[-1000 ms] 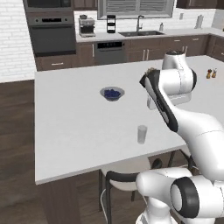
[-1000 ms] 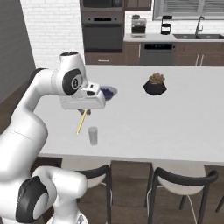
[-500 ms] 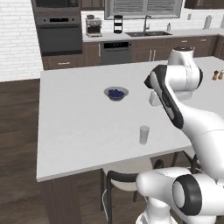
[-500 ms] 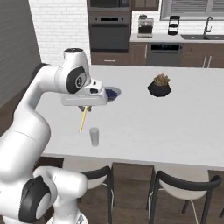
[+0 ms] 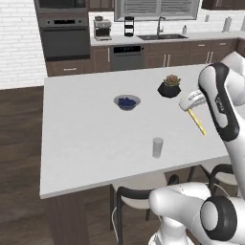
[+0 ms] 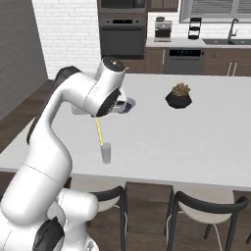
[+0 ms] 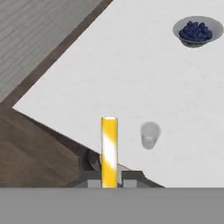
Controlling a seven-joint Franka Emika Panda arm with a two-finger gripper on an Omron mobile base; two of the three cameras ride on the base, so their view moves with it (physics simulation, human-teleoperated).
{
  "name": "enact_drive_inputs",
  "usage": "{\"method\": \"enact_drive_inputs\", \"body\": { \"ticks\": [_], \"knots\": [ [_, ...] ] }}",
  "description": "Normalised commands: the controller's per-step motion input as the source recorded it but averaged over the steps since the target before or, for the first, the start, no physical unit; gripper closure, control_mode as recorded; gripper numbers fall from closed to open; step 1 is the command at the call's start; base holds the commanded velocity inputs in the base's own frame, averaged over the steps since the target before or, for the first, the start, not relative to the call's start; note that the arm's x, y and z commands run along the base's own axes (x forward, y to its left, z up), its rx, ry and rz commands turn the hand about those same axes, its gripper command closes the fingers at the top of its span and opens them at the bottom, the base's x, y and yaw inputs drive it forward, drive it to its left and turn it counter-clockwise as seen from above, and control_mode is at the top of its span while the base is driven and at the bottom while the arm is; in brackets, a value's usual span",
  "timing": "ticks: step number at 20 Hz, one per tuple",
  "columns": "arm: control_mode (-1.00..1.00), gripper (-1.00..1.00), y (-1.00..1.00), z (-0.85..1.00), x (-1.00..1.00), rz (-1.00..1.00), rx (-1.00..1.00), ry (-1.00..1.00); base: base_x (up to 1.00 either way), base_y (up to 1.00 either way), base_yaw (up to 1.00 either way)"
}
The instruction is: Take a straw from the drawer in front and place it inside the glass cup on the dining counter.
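Note:
My gripper (image 5: 190, 108) is shut on the yellow straw (image 5: 196, 121), which hangs tilted above the white dining counter (image 5: 86, 143). In the right base view the straw (image 6: 99, 131) ends just above and left of the glass cup (image 6: 105, 153). The clear glass cup (image 5: 157, 147) stands upright near the counter's front edge, apart from the straw. Looking along the gripper (image 7: 109, 180), the straw (image 7: 109, 148) points left of the glass cup (image 7: 149, 134). The drawer is out of view.
A bowl of blue berries (image 5: 127, 102) and a dark potted plant (image 5: 169, 87) stand farther back on the counter. Stools (image 6: 206, 215) sit under the front edge. Ovens and cabinets (image 5: 64, 40) line the back wall.
Both base views have drifted a little. The arm has swung with the straw, and the hand now shows farther right in the left base view. The cup has not moved.

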Motion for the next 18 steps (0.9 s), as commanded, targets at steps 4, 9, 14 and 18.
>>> {"method": "enact_drive_inputs", "body": {
  "ticks": [4, 9, 14, 18],
  "knots": [
    [-1.00, 1.00, -0.01, 0.02, -0.05, 0.47, 0.30, -0.32, 0.00, 0.00, 0.00],
    [-1.00, 1.00, 0.00, 0.00, 0.00, 0.41, 0.33, -0.28, 0.00, 0.00, 0.00],
    [-1.00, 1.00, 0.21, 0.00, 0.00, 0.25, 0.32, -0.24, 0.00, 0.00, 0.00],
    [-1.00, 1.00, 0.26, -0.02, 0.00, 0.11, 0.25, -0.14, 0.00, 0.00, 0.00]
  ]
}}
